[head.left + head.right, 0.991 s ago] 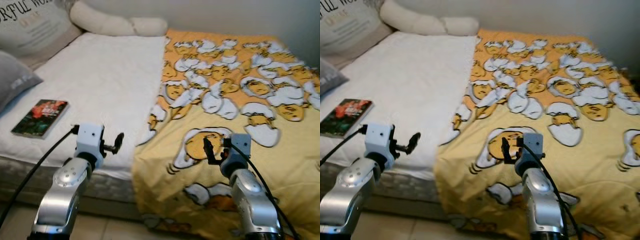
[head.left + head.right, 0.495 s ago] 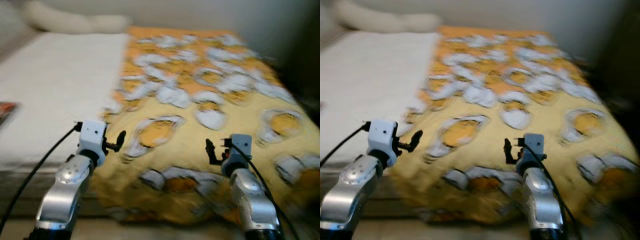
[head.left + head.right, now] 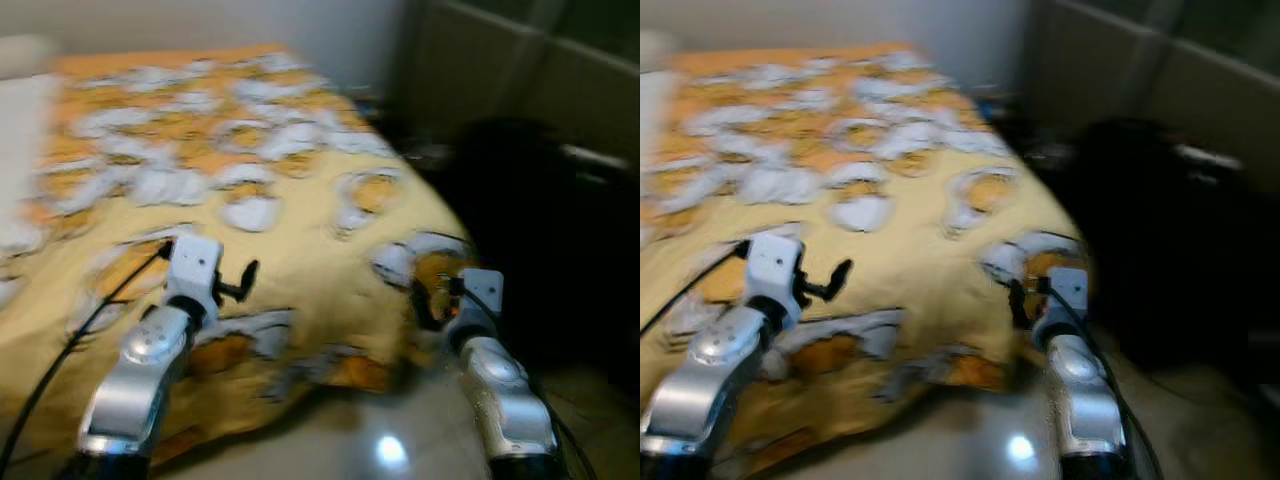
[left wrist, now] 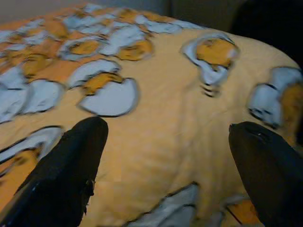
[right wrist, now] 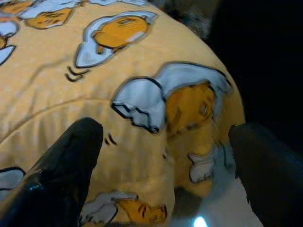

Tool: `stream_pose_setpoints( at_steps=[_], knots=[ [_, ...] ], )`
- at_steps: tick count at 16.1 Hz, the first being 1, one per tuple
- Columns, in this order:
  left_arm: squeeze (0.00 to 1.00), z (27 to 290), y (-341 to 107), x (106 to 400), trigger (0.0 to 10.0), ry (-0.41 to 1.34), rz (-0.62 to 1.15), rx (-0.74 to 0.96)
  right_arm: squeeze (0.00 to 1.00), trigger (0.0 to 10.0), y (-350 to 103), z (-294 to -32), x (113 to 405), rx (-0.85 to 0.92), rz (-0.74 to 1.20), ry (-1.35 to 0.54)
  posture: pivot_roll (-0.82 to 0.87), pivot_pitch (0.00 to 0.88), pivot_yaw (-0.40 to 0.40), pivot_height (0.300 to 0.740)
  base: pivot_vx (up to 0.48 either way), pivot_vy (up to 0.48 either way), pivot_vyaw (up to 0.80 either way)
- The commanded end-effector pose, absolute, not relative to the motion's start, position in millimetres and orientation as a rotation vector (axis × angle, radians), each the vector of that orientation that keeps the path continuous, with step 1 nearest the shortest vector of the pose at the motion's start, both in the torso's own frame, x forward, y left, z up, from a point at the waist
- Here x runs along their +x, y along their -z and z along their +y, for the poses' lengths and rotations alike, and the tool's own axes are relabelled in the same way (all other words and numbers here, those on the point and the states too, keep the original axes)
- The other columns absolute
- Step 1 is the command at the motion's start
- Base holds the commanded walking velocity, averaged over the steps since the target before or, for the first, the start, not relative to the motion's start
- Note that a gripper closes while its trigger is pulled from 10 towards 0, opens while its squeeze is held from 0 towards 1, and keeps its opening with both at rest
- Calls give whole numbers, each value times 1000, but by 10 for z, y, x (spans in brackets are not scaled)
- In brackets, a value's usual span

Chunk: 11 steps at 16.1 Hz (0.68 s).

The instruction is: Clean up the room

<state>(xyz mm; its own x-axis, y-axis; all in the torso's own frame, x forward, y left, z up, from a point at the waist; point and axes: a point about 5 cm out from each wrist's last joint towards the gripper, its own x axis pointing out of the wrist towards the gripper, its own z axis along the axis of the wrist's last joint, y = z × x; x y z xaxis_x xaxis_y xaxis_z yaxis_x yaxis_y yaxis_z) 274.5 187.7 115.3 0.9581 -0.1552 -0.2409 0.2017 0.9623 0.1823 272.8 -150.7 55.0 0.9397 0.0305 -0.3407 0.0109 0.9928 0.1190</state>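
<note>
A yellow blanket printed with cartoon eggs covers the bed and drapes over its foot corner. My left gripper is held out over the blanket near the bed's front edge, open with nothing between its fingers. My right gripper hovers at the blanket's hanging corner, also open and empty, its fingers wide apart. The head views are blurred.
A large dark shape, too blurred to identify, stands on the floor right of the bed. Behind it runs a grey-brown wall or cabinet front. Glossy pale floor lies below the bed's edge.
The whole view has swung to the right: the book and most of the white sheet and pillows have left the picture, and the bed's foot corner and the dark shape have come in. Both arms keep their pose.
</note>
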Motion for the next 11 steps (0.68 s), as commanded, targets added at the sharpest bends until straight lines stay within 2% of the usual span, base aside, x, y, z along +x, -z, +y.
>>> stream_pose_setpoints(
  at_steps=[1, 6, 7, 8, 9, 11],
  knots=[
    [8, 1853, -1186, 2757, 10000, 191, 209, 207, 1000, 10000, -600, -1526, 2773, 116, 331, -8, 80, 0, 7, 740, 0, -349, -800],
    [12, 1858, -1192, 2768, 10000, 193, 209, 210, 1000, 10000, -595, -1533, 2795, 129, 334, -1, 79, 0, 10, 740, 0, -325, -800],
    [0, 1861, -1182, 2772, 10000, 182, 214, 178, 1000, 10000, -598, -1529, 2802, 128, 330, -9, 72, 0, 15, 740, 0, 0, 0],
    [0, 1870, -1175, 2776, 10000, 168, 215, 156, 400, 10000, -606, -1518, 2805, 130, 322, -20, 72, 0, 14, 740, 0, 0, 0],
    [0, 1877, -1177, 2784, 10000, 162, 210, 142, 0, 10000, -632, -1494, 2810, 135, 302, -34, 74, 0, 12, 740, 0, 0, 0],
    [0, 1870, -1213, 2796, 10000, 176, 186, 156, 0, 10000, -648, -1483, 2816, 102, 296, -40, 74, 0, 12, 740, 0, 0, 0]
  ],
)
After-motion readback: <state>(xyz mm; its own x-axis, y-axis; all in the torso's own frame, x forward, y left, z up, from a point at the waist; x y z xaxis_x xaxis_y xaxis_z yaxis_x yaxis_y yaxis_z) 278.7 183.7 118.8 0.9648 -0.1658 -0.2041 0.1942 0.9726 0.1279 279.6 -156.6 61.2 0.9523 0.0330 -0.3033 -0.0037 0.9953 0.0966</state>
